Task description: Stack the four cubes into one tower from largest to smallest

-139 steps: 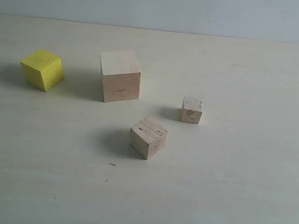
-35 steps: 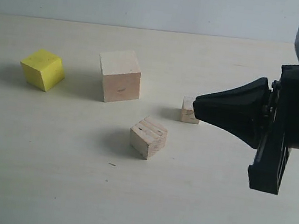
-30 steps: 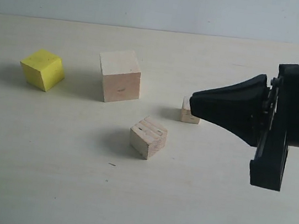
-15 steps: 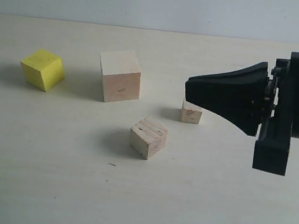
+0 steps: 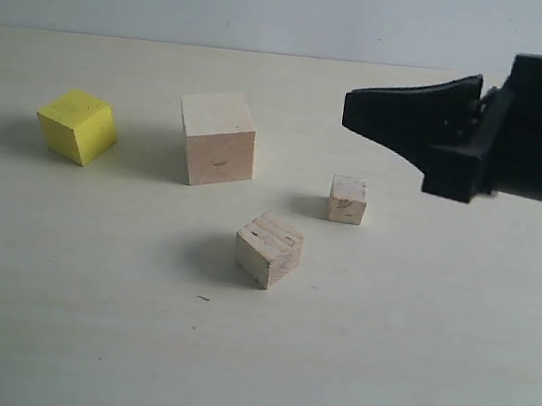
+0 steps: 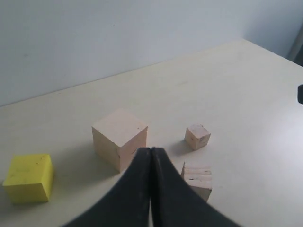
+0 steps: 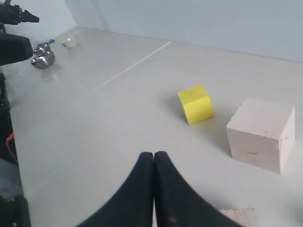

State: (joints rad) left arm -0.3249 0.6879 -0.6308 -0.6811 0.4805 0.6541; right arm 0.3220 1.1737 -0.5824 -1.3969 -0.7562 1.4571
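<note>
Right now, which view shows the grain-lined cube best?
Exterior view: the grain-lined cube sits whole. In the left wrist view the left gripper covers part; the right wrist view shows only a corner.

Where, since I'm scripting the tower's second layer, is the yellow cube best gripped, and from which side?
Grip the yellow cube across two opposite side faces, coming down from above. It sits flat on the table, apart from the large pale cube. It stands corner-on in the exterior view, so the jaws probably need turning to match. The left gripper is shut; open it first.
</note>
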